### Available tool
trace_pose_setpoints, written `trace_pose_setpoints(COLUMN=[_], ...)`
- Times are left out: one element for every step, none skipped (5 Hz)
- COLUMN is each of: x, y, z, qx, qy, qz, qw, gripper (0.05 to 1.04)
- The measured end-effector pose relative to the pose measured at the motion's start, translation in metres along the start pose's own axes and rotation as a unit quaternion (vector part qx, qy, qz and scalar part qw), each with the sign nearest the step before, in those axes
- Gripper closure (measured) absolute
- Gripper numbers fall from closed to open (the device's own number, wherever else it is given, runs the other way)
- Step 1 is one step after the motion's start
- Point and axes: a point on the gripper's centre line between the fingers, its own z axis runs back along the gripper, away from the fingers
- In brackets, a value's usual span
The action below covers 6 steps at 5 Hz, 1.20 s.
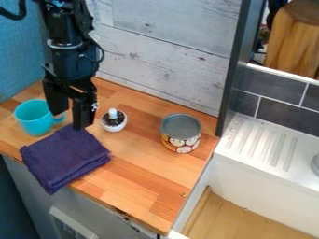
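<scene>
The gripper [67, 120] hangs at the upper left of the view, pointing down, its two fingers set apart with a gap between them and nothing held in it. The black arm [70, 58] comes down to it from the top edge. The fingertips are over the far corner of the cloth [65, 158]; whether they touch it I cannot tell.

The cloth is dark purple and folded into a thick, flat pad. It lies on the wooden counter [140, 184] at the left, with its near corner poking out past the front edge. Just beyond it, toward the left, the turquoise cup [34, 122] stands upright, its handle turned toward the gripper; one finger overlaps the handle side in the view, and I cannot tell if they touch.

On the gripper's other side, near it, sits the little white pot [114, 123], with a dark, speckled top and a white knob in the middle. Farther right, well apart from the cloth, the tin [181, 134] stands upright, with a grey top and a patterned band around it.

Behind the counter is a wall of whitewashed boards [168, 53], with a blue wall [18, 56] to its left. At the right, past a dark post [233, 70], are grey tiles [283, 110] and a white ridged drainboard [265, 144].
</scene>
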Motion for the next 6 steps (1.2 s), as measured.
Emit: trace_pose_setpoints(x=[-0.002, -0.005, -0.006, -0.010, -0.011, -0.010], y=[-0.002, 0.005, 0.001, 0.008, 0.006, 0.010], z=[-0.009, -0.021, -0.031, -0.041, -0.059, -0.070], qx=[-0.007, 0.017, 0.031, 0.054, 0.082, 0.091], qy=[0.015, 0.032, 0.063, 0.101, 0.142, 0.161], qz=[0.002, 0.017, 0.011, 0.027, 0.023, 0.020], qw=[0.9999, 0.9992, 0.9975, 0.9931, 0.9862, 0.9825], gripper=[0.083, 0.083, 0.083, 0.083, 0.083, 0.083])
